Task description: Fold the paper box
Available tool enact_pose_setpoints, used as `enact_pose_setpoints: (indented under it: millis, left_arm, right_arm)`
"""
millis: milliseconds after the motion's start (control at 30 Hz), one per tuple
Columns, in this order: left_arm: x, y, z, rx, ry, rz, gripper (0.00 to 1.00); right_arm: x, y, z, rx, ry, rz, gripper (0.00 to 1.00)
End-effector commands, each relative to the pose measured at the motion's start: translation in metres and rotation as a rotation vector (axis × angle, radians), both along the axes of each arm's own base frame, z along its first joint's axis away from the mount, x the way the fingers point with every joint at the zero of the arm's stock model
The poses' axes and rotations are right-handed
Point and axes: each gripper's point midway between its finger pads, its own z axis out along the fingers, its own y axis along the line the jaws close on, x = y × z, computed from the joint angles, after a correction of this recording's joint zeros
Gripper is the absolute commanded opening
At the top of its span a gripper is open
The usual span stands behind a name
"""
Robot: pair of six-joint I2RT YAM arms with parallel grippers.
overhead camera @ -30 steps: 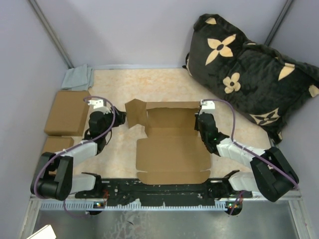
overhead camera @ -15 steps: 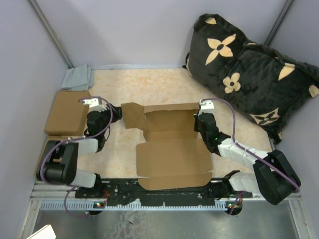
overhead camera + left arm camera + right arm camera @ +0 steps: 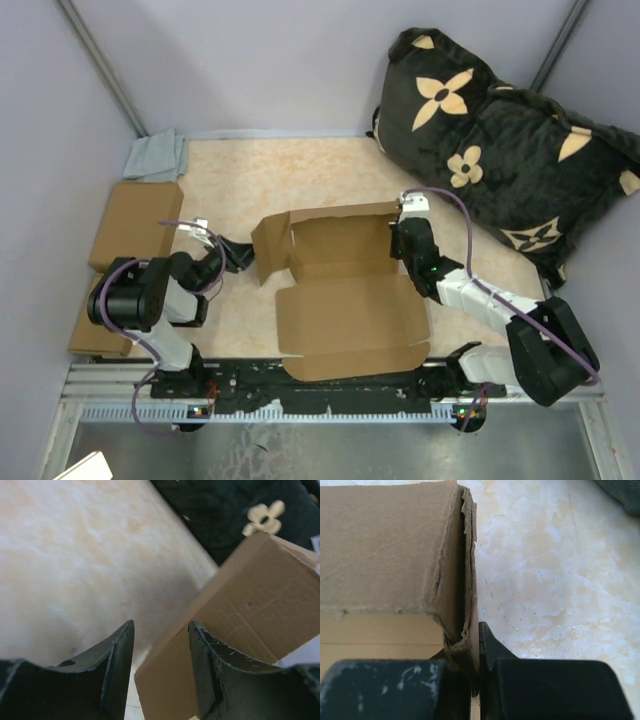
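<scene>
Right claw is clamped on the right wall of the paper box; left claw stands open at the left flap.
Right fingers pinch the wall's ragged doubled edge. Left fingers are apart, with the flap corner just beyond them, unclamped. The box sits mid-surface between the arms, back and side walls raised, front panel flat toward the bases. It looks light and thin, stiff across panels and weak at creases, so easily crushed. Best taken at a flap edge near a crease.
</scene>
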Motion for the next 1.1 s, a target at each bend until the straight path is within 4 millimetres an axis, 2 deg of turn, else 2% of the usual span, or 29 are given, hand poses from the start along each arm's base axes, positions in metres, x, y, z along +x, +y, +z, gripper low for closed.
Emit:
enact_pose_setpoints:
  millis: [0,67,233,300,400,500,533,600,700,900,1067]
  left_arm:
    - [-0.036,-0.025,0.053,-0.055,-0.219,-0.23,0.53]
    - [-0.043,-0.027,0.056,-0.058,-0.227,-0.233,0.53]
    - [-0.055,-0.039,0.079,-0.083,-0.288,-0.256,0.52]
    - [-0.056,-0.042,0.081,-0.079,-0.281,-0.257,0.52]
    - [-0.054,-0.054,0.073,-0.007,-0.261,-0.259,0.51]
    - [-0.045,-0.077,0.057,0.178,-0.225,-0.249,0.53]
    - [-0.039,-0.083,0.06,0.246,-0.235,-0.231,0.55]
    - [-0.034,-0.085,0.059,0.33,-0.242,-0.196,0.56]
    - [-0.026,-0.082,0.059,0.346,-0.237,-0.159,0.55]
    - [-0.022,-0.084,0.041,0.377,-0.162,-0.157,0.54]
    - [-0.022,-0.078,0.045,0.413,-0.15,-0.11,0.5]
  right_arm:
    - [0.022,0.004,0.034,0.037,-0.084,-0.014,0.0]
    - [0.025,0.005,0.033,0.028,-0.081,-0.013,0.0]
    - [0.031,0.012,0.036,0.03,-0.073,0.005,0.0]
    - [0.032,0.014,0.039,0.037,-0.077,0.013,0.0]
    - [0.031,0.017,0.043,0.044,-0.087,0.031,0.0]
    - [0.028,0.024,0.048,0.065,-0.107,0.079,0.0]
    - [0.027,0.025,0.048,0.07,-0.111,0.091,0.0]
    - [0.025,0.027,0.048,0.077,-0.114,0.101,0.0]
    - [0.025,0.029,0.047,0.089,-0.115,0.111,0.01]
    - [0.021,0.03,0.049,0.102,-0.131,0.126,0.01]
    - [0.017,0.026,0.048,0.095,-0.132,0.115,0.01]
